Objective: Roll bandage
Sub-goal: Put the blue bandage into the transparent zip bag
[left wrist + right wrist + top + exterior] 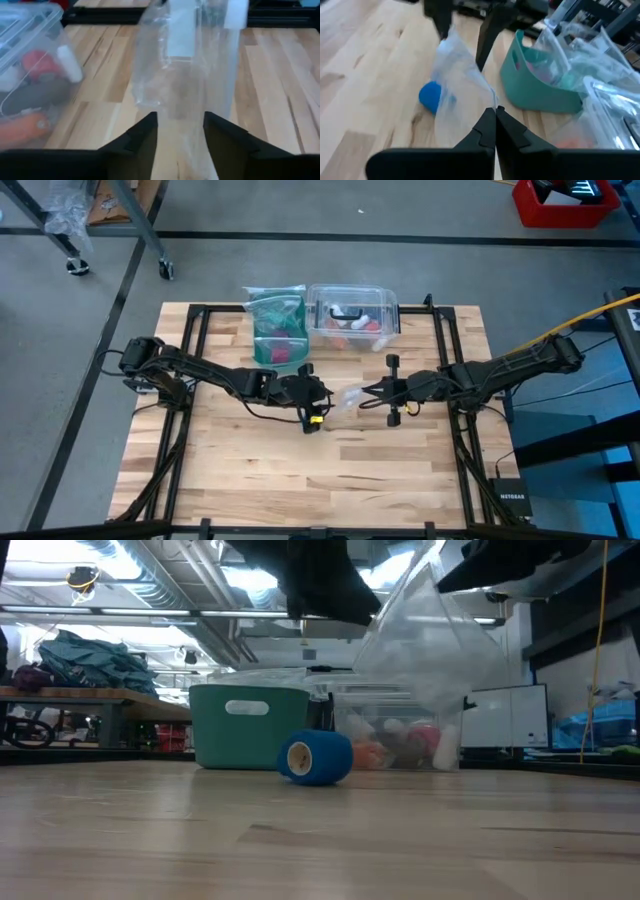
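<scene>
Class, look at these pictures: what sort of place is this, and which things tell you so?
Probably a workshop or robotics lab: a wooden table with two robot arms, exposed ceiling ducts, and a cluttered workbench in the room behind.

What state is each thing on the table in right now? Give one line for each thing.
bandage: rolled up, lying on its side on the table, free of both grippers.
plastic bag: held up off the table, pinched at one edge.
right gripper: shut on the plastic bag.
left gripper: open, fingers either side of the bag.
clear box: lid on, items inside.
green bin: upright, filled.
</scene>
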Motion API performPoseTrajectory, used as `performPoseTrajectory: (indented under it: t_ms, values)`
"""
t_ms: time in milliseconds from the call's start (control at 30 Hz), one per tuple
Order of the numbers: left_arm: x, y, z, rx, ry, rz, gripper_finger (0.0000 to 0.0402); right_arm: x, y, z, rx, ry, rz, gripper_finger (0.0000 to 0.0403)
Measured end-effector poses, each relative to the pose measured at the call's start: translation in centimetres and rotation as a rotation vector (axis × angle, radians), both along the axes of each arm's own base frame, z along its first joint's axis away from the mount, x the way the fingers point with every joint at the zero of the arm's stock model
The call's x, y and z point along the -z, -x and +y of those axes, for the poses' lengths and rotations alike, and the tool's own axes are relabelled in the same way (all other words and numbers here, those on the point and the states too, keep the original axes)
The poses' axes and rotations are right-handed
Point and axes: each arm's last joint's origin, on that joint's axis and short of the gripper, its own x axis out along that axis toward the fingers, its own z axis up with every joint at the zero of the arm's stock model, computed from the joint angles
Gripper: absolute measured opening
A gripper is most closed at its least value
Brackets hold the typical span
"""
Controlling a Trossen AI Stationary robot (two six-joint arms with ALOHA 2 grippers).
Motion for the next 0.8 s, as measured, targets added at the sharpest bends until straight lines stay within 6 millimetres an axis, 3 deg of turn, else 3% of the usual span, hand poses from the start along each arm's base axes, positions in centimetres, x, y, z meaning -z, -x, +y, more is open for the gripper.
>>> performPoseTrajectory:
  t_ms: [167, 400, 800]
  values:
    - [-0.3, 0.0, -1.1, 0.041, -0.016, -0.03, 0.0179, -0.1, 0.0, -0.1, 0.035, 0.017, -0.009, 0.0003]
    - [-0.3, 0.3, -2.4, 0.083, -0.024, -0.027, 0.0182, -0.1, 0.0, -0.1, 0.044, 0.022, -0.01, 0.0002]
    - [-0.3, 0.1, -1.5, 0.061, -0.079, -0.02, 0.0182, 0.0, 0.0, 0.0, -0.004, 0.001, -0.003, 0.0001]
